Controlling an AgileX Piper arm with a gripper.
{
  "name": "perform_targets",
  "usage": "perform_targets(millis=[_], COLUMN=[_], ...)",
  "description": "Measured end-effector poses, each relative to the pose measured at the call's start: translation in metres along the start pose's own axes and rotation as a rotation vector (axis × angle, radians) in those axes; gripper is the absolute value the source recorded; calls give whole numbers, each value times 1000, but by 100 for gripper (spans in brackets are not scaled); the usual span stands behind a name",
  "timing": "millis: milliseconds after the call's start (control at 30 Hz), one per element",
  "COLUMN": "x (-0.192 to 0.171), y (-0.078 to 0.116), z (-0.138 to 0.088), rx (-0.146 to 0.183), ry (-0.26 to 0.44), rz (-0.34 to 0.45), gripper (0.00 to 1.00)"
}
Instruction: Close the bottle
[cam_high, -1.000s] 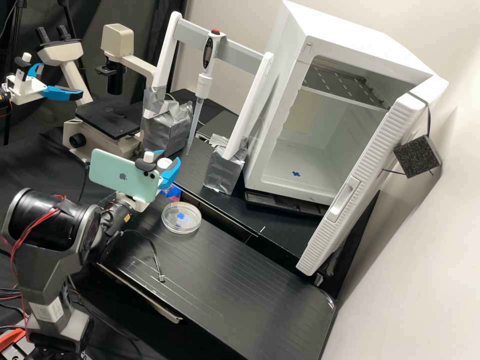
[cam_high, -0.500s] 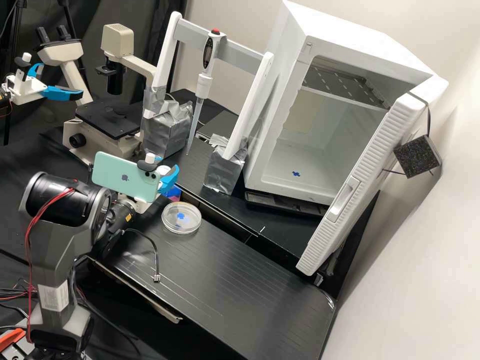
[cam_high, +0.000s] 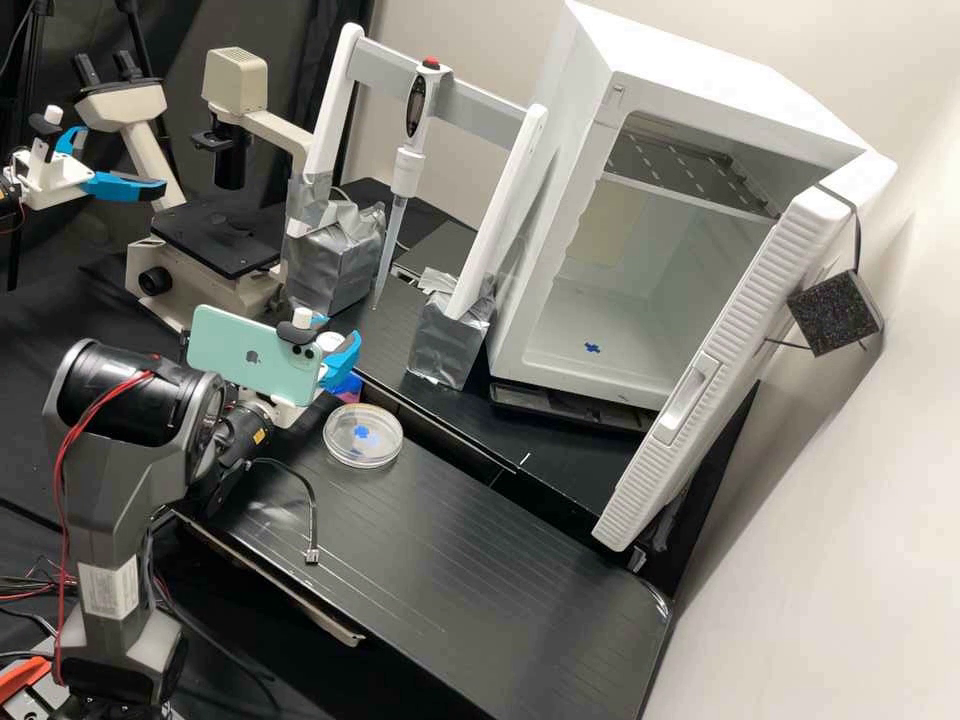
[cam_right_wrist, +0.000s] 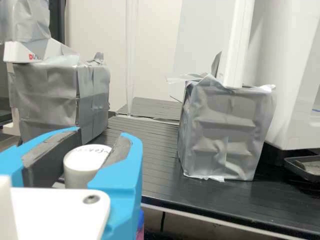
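Right now, gripper (cam_high: 338, 332) left of high-view centre, fingers closed around white cap (cam_right_wrist: 86, 162), bottle (cam_high: 347, 387) just below.

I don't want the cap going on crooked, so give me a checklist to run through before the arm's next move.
1. Gripper at the white cap: ok.
2. Blue and pink bottle below the gripper: ok.
3. Cap held firmly: cannot tell.
4. Cap seated straight on the bottle's neck: cannot tell.
5. Round clear dish apart from the gripper: ok.
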Motion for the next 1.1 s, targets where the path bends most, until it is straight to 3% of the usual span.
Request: perform_targets(millis=[1100], x=[12], y=[-4], z=[-5], rx=[0], ry=[17], rz=[-10], gripper=[0])
